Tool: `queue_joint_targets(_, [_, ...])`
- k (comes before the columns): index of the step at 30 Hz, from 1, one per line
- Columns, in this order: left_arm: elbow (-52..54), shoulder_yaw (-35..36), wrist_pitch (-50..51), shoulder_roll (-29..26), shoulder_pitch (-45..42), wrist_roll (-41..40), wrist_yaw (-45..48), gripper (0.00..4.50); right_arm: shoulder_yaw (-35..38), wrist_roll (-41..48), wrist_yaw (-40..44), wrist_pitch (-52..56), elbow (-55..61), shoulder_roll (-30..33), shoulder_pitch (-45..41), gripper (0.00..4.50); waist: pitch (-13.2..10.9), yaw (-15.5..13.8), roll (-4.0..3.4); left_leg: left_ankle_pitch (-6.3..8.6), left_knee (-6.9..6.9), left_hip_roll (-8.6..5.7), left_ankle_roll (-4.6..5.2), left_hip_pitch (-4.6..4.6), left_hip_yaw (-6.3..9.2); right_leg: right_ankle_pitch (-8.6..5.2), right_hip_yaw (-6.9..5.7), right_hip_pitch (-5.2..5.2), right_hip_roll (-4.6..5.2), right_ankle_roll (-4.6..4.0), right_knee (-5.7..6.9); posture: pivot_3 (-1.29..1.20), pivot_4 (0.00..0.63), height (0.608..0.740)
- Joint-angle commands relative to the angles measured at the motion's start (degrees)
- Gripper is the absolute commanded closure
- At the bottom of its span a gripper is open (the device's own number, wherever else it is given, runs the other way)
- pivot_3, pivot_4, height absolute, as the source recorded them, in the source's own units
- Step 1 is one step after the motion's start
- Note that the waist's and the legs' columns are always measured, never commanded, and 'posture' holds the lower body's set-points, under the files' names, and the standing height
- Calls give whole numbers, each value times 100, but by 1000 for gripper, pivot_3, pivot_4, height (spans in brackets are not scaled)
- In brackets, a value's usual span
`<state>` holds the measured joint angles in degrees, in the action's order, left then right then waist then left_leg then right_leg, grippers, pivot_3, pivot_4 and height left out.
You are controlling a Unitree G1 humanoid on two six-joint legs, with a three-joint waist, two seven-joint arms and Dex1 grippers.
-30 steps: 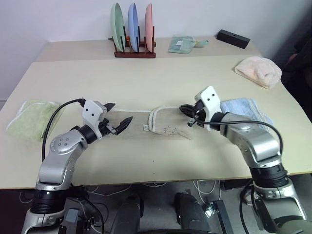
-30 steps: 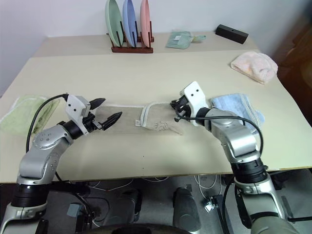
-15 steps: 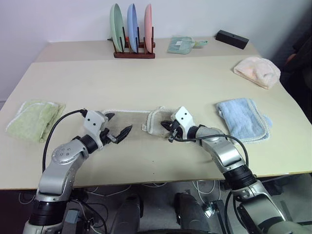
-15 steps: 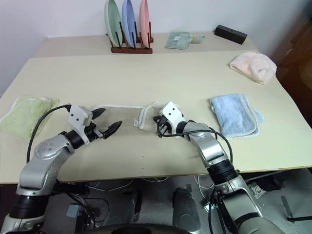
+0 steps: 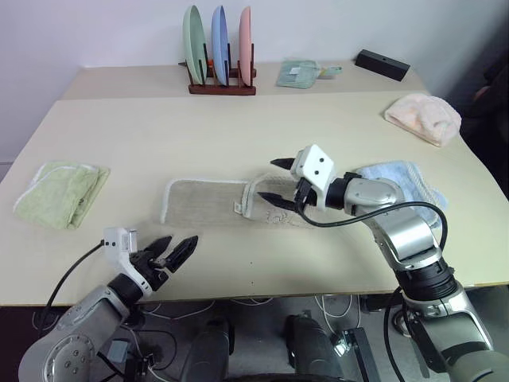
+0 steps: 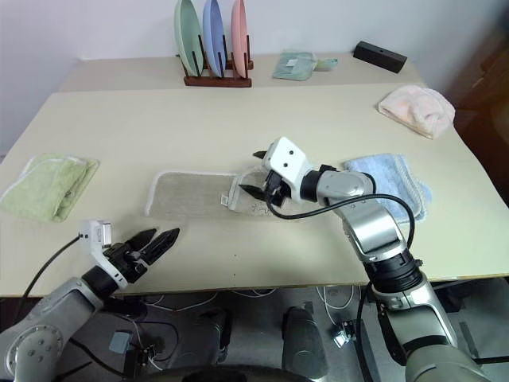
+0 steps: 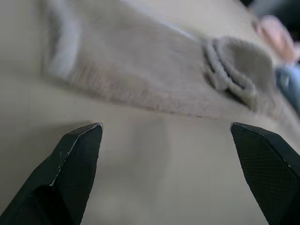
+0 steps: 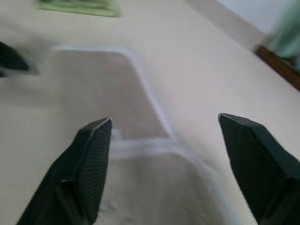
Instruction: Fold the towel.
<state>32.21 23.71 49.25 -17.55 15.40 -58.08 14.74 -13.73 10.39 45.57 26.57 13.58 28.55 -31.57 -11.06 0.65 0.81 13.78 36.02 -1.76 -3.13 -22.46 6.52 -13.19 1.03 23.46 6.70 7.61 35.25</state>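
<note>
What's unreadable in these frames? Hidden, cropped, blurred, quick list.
- Towel, folded right end: head views, the right gripper hangs over it and hides part of the flap.
- Towel's embroidered mark: head views, too small to read.
- Blue towel: head views, its near side lies behind the right arm.
- Left gripper arm: head views, cut off by the bottom edge.
- Towel far end: right wrist view, blurred.

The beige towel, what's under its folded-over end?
Under the folded flap of the beige towel lies more of the same towel, resting on the table. Whatever else the flap covers is hidden. The right gripper hovers open above it.
</note>
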Motion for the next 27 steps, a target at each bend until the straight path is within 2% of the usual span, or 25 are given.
queue_joint_targets(1, [-139, 257, 231, 225, -210, -723, -1051, 0, -50, -45, 13, -182, 189, -57, -8, 732, 1, 0, 0, 0, 1, -1, 0, 0, 0, 0, 0, -1, 0, -1, 0, 0, 150, 740])
queue_joint_targets(7, [-754, 258, 97, 649, -936, -1485, -2360, 0, -260, -201, -78, -265, 271, -165, 189, 732, 5, -7, -4, 0, 2, -3, -1, 5, 0, 1, 2, -5, 0, -3, 0, 0, 150, 740])
queue_joint_targets(12, [-1442, 315, -278, 941, -1561, -1492, -3128, 0, -330, -316, -142, -243, 432, -136, 415, 732, 8, -16, -4, -2, 5, -8, -3, 6, 1, 2, 1, -9, 2, -5, -1, 0, 150, 740])
queue_joint_targets(15, [-1643, 263, -415, 962, -1743, -1452, -3156, 876, -342, -408, -183, -202, 537, -59, 581, 653, 9, -11, -4, -2, 3, -8, -3, 8, 1, 2, 2, -10, 2, -5, 0, 0, 150, 740])
queue_joint_targets(21, [-1781, 179, -564, 904, -1994, -1522, -2973, 4132, -356, -543, -267, -93, 781, 56, 893, 653, 8, -33, -3, -2, 4, -9, -3, 5, 1, 1, 2, -9, 2, -7, -2, 0, 150, 740])
queue_joint_targets(22, [-1774, 210, -587, 888, -2001, -1556, -2957, 4474, -347, -562, -283, -72, 816, 71, 934, 653, 9, -35, -3, -2, 4, -11, -3, 5, 1, 1, 2, -11, 4, -7, -3, 0, 150, 740])
queue_joint_targets(27, [-1610, 617, -889, 388, -2072, -1564, -2287, 4474, -273, -623, -319, -18, 879, 146, 1054, 653, 4, 13, 4, -2, -2, -11, -3, 1, 1, 0, 2, -4, 4, -7, -8, 0, 150, 740])
